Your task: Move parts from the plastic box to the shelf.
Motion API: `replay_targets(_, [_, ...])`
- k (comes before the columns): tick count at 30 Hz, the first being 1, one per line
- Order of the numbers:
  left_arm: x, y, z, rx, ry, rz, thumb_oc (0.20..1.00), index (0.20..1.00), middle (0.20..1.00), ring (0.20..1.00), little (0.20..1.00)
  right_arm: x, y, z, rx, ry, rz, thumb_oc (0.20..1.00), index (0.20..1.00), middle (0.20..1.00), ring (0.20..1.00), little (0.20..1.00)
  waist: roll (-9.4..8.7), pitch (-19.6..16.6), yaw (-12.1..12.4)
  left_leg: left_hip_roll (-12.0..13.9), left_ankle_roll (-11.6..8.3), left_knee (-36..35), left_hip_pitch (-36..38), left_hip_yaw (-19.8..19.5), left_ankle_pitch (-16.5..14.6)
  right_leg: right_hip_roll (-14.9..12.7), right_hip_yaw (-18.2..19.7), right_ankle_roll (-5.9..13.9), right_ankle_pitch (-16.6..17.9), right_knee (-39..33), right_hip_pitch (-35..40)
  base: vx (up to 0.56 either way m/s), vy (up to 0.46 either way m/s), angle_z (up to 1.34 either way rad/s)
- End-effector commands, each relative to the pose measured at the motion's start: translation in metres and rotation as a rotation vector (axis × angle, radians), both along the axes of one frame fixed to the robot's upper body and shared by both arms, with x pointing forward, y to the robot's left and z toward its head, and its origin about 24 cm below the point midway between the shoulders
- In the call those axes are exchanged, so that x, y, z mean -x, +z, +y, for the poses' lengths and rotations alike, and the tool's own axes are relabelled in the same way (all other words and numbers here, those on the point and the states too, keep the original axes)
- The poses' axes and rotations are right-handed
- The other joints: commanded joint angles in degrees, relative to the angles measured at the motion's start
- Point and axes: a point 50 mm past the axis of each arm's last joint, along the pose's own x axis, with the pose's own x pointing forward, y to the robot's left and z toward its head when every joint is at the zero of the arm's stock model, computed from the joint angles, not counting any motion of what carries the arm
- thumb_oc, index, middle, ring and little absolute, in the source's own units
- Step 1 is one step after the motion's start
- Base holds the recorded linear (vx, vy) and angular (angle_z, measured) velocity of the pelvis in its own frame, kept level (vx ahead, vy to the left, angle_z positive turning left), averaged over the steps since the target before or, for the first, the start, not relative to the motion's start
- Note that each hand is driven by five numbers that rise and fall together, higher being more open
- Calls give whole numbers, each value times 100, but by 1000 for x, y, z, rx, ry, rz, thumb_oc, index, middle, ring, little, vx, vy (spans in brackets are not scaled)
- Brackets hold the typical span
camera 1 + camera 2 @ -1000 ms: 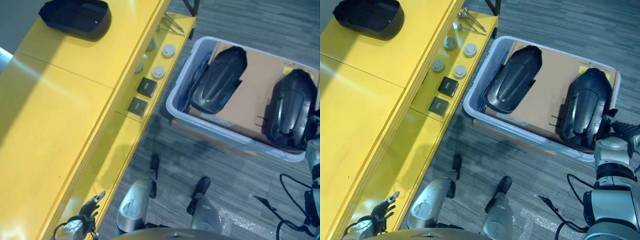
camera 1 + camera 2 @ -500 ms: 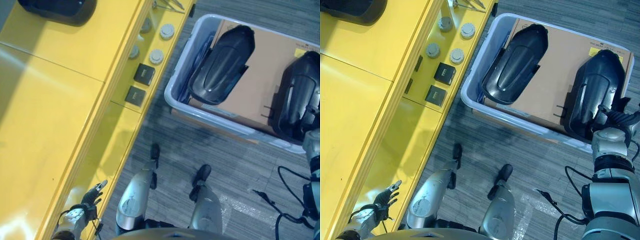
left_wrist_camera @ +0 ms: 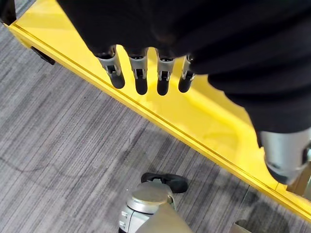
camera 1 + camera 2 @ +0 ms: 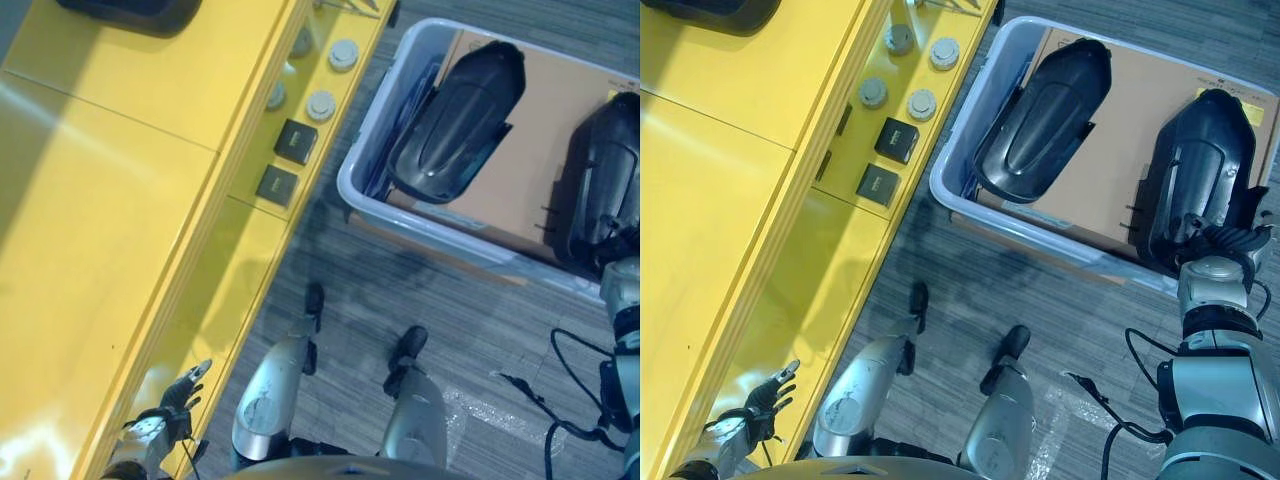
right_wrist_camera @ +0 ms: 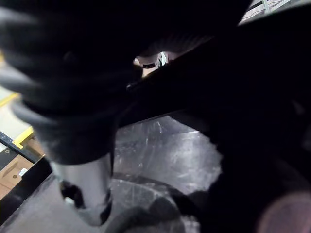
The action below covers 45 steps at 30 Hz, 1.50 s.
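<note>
Clearly the right hand [image 4: 1218, 243] is nearer: its fingers, their curl hidden, are still moving in over the near end of the right-hand black part [image 4: 1193, 175], whose long axis runs away from it in the plastic box [image 4: 962, 135]; the left hand [image 3: 146, 73], fingers straight and empty, hangs by the shelf [image 4: 730, 170].

We see a pale plastic box [image 4: 970, 115] on the grey floor beside the yellow shelf [image 4: 750, 200], holding two black moulded parts (one [image 4: 1040, 120] tilted, one [image 4: 1195, 185] upright). The right hand [image 4: 1220, 245] is still moving over the right part; its fingers are hidden. The left hand [image 4: 760, 405] hovers by the shelf edge, fingers relaxed.
</note>
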Motion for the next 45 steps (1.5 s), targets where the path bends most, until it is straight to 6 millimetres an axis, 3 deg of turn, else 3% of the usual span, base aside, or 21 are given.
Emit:
replay_targets(1, [0, 3, 11, -18, -2, 7, 1000, 1000, 1000, 1000, 1000, -6, 10, 4, 42, 20, 0, 1000, 1000, 1000, 1000, 1000, -32, 35, 109, 146, -323, 686, -361, -674, -645, -40, 19, 214, 397, -379, -145, 0, 0, 0])
replay_targets(10, [-3, 4, 7, 1, -19, -10, 1000, 1000, 1000, 1000, 1000, 3, -5, -2, -12, -20, 63, 1000, 1000, 1000, 1000, 1000, -33, 115, 98, 140, -298, 721, -413, -652, -651, -29, 50, 218, 398, -316, -228, 0, 0, 0])
replay_targets(12, [-4, 4, 7, 1, -21, -14, 1000, 1000, 1000, 1000, 1000, 4, -7, -3, -17, -22, 70, 438, 438, 438, 438, 438, -33, 122, 95, 142, -293, 725, -421, -645, -649, -26, 58, 218, 400, -310, -239, 0, 0, 0])
replay_targets(13, [-4, 4, 6, 0, -21, -18, 1000, 1000, 1000, 1000, 1000, 5, -9, -4, -16, -26, 84, 200, 200, 200, 200, 200, -35, 125, 98, 141, -290, 729, -421, -647, -652, -27, 54, 217, 403, -315, -236, 0, 0, 0])
replay_targets(26, [-11, 10, 8, 12, -23, -58, 1000, 1000, 1000, 1000, 1000, 7, -10, -5, -20, -15, 109, 200, 200, 200, 200, 200, -80, 111, 106, 149, -269, 777, -386, -644, -686, 9, 51, 207, 380, -278, -197, 0, 0, 0])
replay_targets(35, [-21, 20, 1, 81, -54, -176, 1000, 1000, 1000, 1000, 1000, 3, -12, 1, -21, 8, 56, 200, 200, 200, 200, 200, -180, -117, 128, 211, -291, 648, -26, -620, -727, 81, -31, 171, 334, -413, 205, 4, -2, 1])
replay_targets(41, [-47, 46, -13, 201, -108, -335, 1000, 1000, 1000, 1000, 1000, -2, -6, 14, 7, 48, -45, 200, 200, 200, 200, 200, -305, -390, 116, 267, -313, 500, 409, -585, -786, 134, -125, 163, 299, -571, 676, 50, -7, 4])
replay_targets(42, [-65, 71, -23, 269, -155, -440, 1000, 1000, 1000, 1000, 1000, -3, -2, 22, 43, 77, -88, 200, 200, 200, 200, 200, -362, -590, 101, 294, -314, 406, 692, -578, -832, 169, -150, 165, 272, -678, 982, 95, 10, 0])
replay_targets(45, [-77, 92, -31, 344, -174, -527, 1000, 1000, 1000, 1000, 1000, -3, 1, 31, 72, 111, -124, 200, 200, 200, 200, 200, -411, -778, 92, 313, -310, 274, 987, -554, -863, 211, -175, 163, 254, -831, 1308, 107, 15, -5])
